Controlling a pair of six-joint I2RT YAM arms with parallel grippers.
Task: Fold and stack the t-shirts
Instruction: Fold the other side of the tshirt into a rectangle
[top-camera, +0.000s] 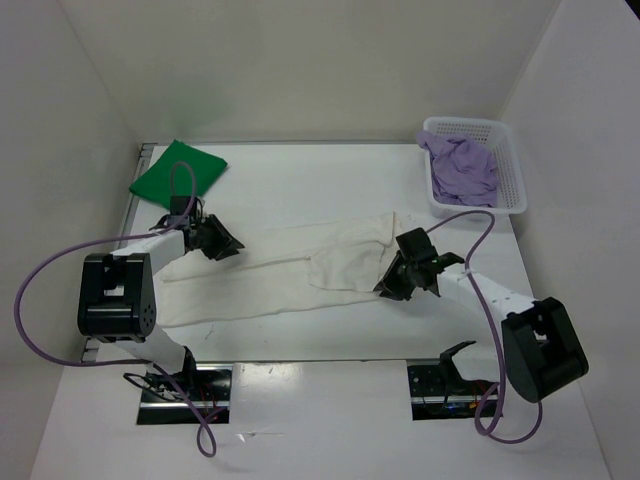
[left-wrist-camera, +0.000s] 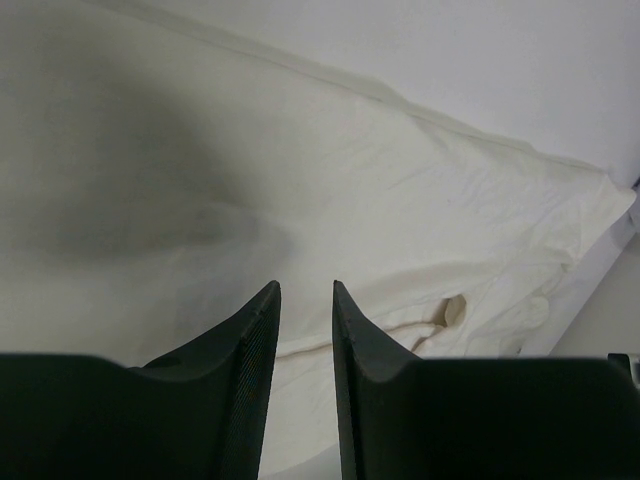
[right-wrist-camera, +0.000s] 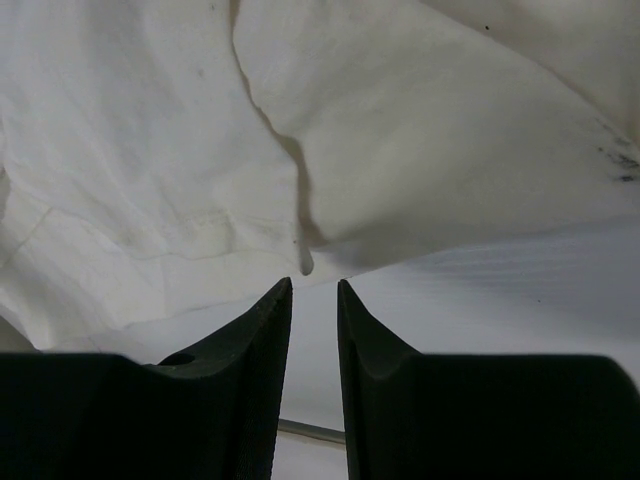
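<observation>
Top external shows one flat white surface (top-camera: 300, 180) carrying three cloth t-shirts. The white t-shirt (top-camera: 290, 270) lies long and wrinkled between both arms. The green t-shirt (top-camera: 178, 172) sits folded square at the far left. The lavender t-shirt (top-camera: 462, 165) is crumpled in one lattice basket (top-camera: 510, 170). The right tool (right-wrist-camera: 315, 287) stands parted, grasping nothing. The left tool (left-wrist-camera: 302, 288) hangs narrowly parted over white cloth; I cannot tell whether it grips.

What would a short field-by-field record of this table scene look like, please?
white shirt: spread lengthwise across the middle of the table, bunched towards its right end
green shirt: folded, far left corner
purple shirt: crumpled inside the basket, far right corner
left hand: low over the white shirt's left part; grip unclear
right hand: at the white shirt's right end, fingers apart, nothing between them
stack: not started
</observation>
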